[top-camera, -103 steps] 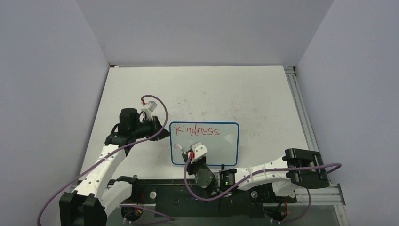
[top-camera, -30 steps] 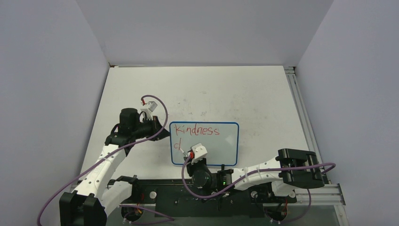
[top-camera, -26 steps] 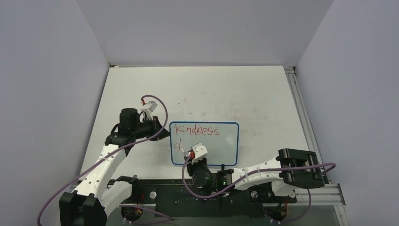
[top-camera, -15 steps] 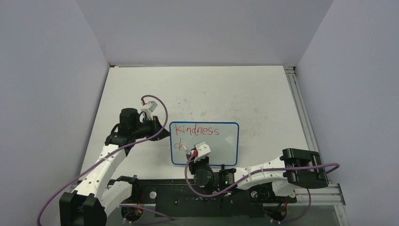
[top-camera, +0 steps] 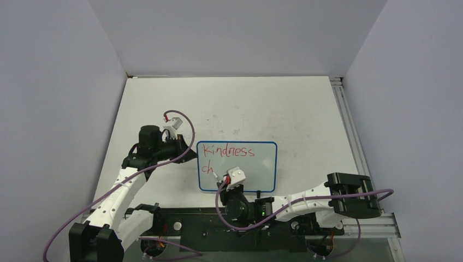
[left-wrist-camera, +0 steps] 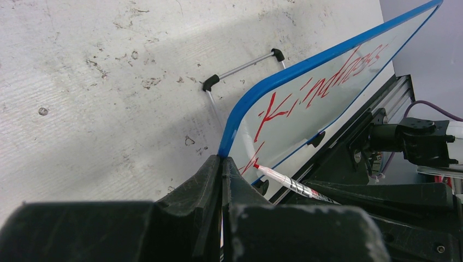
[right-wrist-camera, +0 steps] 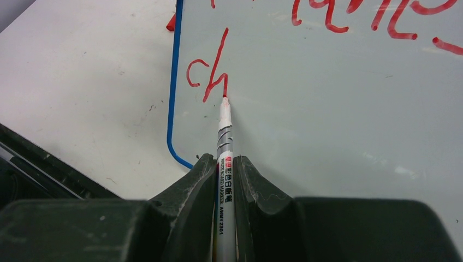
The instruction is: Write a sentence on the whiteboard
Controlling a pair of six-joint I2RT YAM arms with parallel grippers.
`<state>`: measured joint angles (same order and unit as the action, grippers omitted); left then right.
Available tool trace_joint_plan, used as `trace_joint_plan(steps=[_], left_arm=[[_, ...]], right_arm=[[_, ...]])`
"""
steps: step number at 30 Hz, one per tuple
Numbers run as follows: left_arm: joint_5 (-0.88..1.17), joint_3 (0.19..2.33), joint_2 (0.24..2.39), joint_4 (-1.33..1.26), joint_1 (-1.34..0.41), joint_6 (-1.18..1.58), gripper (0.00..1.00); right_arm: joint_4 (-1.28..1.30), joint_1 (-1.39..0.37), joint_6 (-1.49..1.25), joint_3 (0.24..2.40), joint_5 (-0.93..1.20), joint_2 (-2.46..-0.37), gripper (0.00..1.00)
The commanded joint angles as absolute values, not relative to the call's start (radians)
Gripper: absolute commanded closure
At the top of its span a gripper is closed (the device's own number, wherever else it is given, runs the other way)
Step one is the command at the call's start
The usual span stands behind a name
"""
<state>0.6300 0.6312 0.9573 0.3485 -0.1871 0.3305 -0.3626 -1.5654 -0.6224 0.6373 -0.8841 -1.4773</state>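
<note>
The whiteboard (top-camera: 256, 169), blue-framed, lies near the table's front edge. It bears "Kindness" in red, with "ch" (top-camera: 206, 168) below. My left gripper (top-camera: 188, 151) is shut on its left frame edge; in the left wrist view the blue frame (left-wrist-camera: 240, 117) runs into the closed gripper (left-wrist-camera: 223, 159). My right gripper (right-wrist-camera: 225, 161) is shut on a white marker (right-wrist-camera: 224, 131). The marker's red tip (right-wrist-camera: 224, 97) touches the board (right-wrist-camera: 338, 109) at the foot of the "h". In the top view the right gripper (top-camera: 224, 183) hangs over the board's lower left.
A wire stand with black feet (left-wrist-camera: 243, 68) lies on the scuffed table behind the board. A small red thing (right-wrist-camera: 171, 23) sits by the board's left edge. An aluminium rail (top-camera: 349, 125) lines the table's right side. The black base bar (top-camera: 185, 229) runs along the near edge.
The second line has grown from "c" with one stroke to "ch". My right gripper has shifted slightly right with the marker. The left arm has not moved.
</note>
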Motion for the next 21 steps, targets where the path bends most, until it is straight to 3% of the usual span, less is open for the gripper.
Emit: trace_joint_plan(steps=[1, 21], left_arm=[[0.644, 0.671, 0.945, 0.34, -0.193, 0.33, 1.0], [0.635, 0.672, 0.938, 0.345, -0.191, 0.325, 1.0]], right_arm=[[-0.323, -1.576, -0.656, 0.624, -0.908, -1.479, 0.95], [-0.295, -1.594, -0.552, 0.669, -0.904, -1.367, 0.95]])
